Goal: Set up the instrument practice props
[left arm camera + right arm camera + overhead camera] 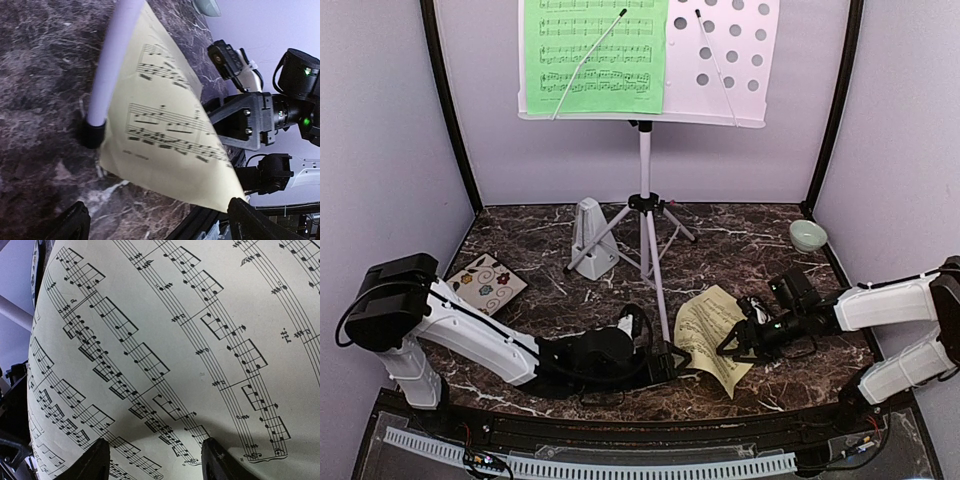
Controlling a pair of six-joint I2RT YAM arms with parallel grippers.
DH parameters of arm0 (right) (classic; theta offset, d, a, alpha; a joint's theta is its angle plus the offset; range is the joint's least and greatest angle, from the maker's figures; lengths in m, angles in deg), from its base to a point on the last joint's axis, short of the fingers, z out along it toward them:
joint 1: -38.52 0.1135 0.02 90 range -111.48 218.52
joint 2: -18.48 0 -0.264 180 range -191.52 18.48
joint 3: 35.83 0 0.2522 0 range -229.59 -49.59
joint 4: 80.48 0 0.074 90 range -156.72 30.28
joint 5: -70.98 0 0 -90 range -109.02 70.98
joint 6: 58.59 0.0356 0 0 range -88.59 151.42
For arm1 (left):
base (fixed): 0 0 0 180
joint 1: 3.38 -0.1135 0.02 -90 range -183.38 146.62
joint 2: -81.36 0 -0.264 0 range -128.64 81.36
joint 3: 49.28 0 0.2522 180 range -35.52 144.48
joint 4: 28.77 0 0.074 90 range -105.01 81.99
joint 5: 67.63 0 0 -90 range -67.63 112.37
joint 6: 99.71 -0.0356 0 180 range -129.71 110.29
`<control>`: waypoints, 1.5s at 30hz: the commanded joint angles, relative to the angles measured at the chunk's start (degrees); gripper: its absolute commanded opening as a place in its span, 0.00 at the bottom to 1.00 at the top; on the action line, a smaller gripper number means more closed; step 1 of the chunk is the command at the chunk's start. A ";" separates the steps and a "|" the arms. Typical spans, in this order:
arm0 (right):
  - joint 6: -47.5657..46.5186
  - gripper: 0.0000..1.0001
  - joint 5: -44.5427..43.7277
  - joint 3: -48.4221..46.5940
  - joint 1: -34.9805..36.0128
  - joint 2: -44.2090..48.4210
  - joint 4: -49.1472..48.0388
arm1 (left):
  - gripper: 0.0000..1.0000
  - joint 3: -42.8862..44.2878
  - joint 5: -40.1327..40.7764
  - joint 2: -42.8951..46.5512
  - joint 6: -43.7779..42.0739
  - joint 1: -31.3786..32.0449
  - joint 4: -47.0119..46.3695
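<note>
The white tripod music stand point(644, 170) stands at the back, and the green music sheet point(595, 55) rests on the left half of its perforated desk point(730, 60). The light-grey pyramid metronome point(592, 237) stands left of the tripod. The pale-yellow music sheet point(710, 335) lies bowed on the table between my grippers. My left gripper point(670, 362) is open at the sheet's left corner, and the sheet's near edge point(170, 150) is raised off the table. My right gripper point(728, 347) is open over the sheet. The sheet point(165, 340) fills the right wrist view, just beyond the fingertips point(225, 460).
A floral square tile point(485, 283) lies at the left. A small pale-green bowl point(807, 235) sits at the back right. A tripod leg with a black foot point(93, 132) rests by the yellow sheet's left edge. Purple walls enclose the dark marble table point(740, 250).
</note>
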 commanded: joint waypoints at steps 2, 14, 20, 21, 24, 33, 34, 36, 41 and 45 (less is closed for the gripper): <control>-0.11 0.64 -4.38 2.48 0.79 -0.77 6.07 | 0.99 4.49 2.30 2.21 -1.77 1.80 3.18; -0.64 0.64 -5.13 3.29 0.86 2.25 8.12 | 0.99 8.86 -0.88 -5.49 -4.48 5.49 -6.80; -0.93 0.64 -5.44 3.49 0.86 4.12 9.26 | 0.99 10.00 -1.01 -8.55 -1.61 5.92 -8.73; -0.96 0.64 -5.33 3.59 0.86 4.32 9.46 | 0.99 10.53 -0.60 -9.01 -1.39 5.97 -8.55; -0.90 0.64 -5.50 4.14 0.86 5.69 10.37 | 0.99 12.95 1.81 -10.78 -1.00 5.93 -7.56; 2.20 0.64 -6.45 7.14 0.86 13.98 14.19 | 0.48 19.10 5.92 -13.61 -1.60 5.97 -8.64; 2.73 0.64 -6.83 7.25 0.85 14.97 14.88 | 0.44 19.26 6.56 -13.70 -0.94 5.93 -8.25; 3.62 0.64 -7.55 7.37 0.85 17.23 16.08 | 0.39 19.96 7.59 -13.63 -0.77 5.97 -6.73; 6.23 0.64 -8.50 8.10 0.80 21.63 16.90 | 0.32 23.17 9.61 -13.69 -0.11 5.44 2.86; 6.91 0.64 -7.83 7.79 0.84 22.88 16.87 | 0.19 23.30 7.58 -13.57 -1.67 4.24 4.56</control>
